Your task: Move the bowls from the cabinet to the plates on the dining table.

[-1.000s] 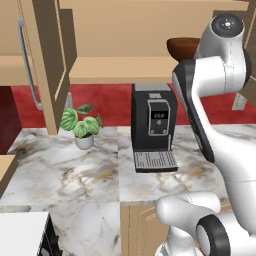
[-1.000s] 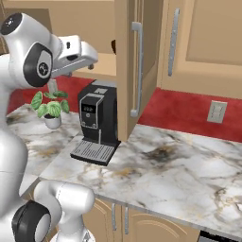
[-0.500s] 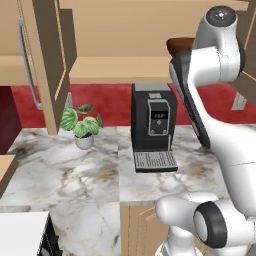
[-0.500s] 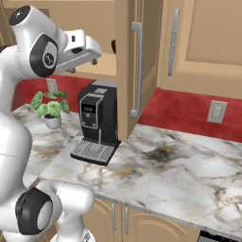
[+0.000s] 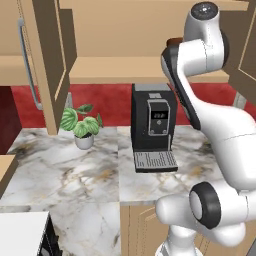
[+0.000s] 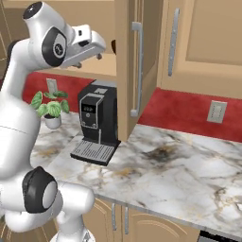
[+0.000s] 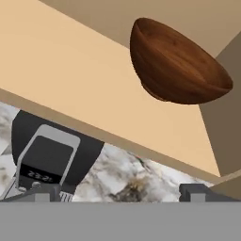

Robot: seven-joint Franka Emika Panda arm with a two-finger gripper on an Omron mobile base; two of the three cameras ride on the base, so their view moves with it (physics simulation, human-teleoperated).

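Arm nearer; bowl beyond open jaws

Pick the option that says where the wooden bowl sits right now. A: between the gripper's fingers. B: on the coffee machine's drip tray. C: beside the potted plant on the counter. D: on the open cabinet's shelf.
D: the hand view shows the bowl resting on the tan shelf of the cabinet, above the coffee machine, apart from the open gripper.
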